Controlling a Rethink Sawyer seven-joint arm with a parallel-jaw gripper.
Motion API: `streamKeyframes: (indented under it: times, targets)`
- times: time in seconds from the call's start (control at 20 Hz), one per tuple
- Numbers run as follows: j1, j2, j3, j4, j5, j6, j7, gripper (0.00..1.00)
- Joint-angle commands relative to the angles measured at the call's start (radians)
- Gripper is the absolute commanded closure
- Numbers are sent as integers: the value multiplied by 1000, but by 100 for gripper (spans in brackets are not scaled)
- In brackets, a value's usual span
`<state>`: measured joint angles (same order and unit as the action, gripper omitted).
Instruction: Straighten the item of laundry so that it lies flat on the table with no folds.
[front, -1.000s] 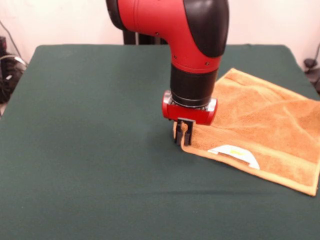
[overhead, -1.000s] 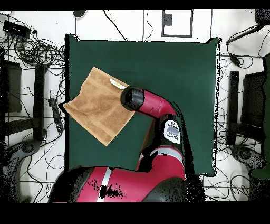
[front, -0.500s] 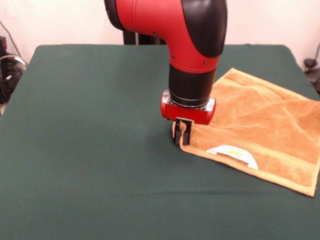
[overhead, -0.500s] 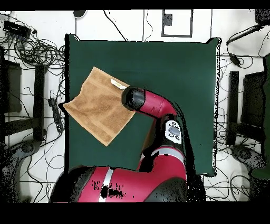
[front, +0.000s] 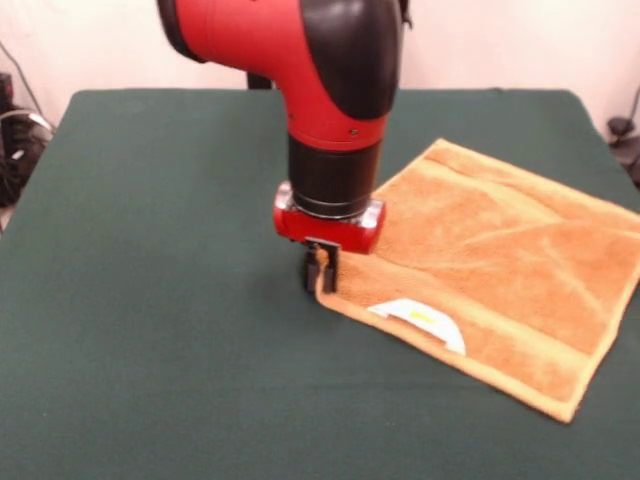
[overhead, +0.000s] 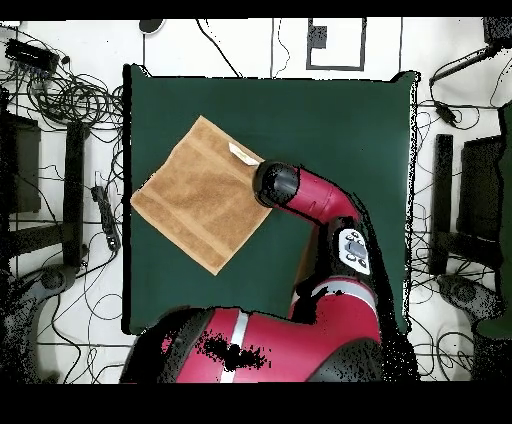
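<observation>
Dark green felt covers the desk (front: 150, 330). On its right half in the front view lies the orange-tan towel (front: 500, 270), spread nearly flat, white label (front: 420, 320) at the near hem. At its left corner the pincer (front: 321, 272) pinches the cloth.

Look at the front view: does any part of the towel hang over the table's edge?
No, the whole orange-tan towel lies on the green table, with cloth showing past every hem.

Towel (front: 490, 270) on table (front: 150, 300), right side
</observation>
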<state>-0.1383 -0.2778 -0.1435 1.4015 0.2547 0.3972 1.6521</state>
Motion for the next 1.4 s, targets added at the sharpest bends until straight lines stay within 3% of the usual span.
streamKeyframes:
  times: [0.05, 1.4]
  targets:
    - [-57, 65, 3, -26, -77, 55, 53, 100]
    - [-160, 65, 10, -164, -232, 156, 27, 100]
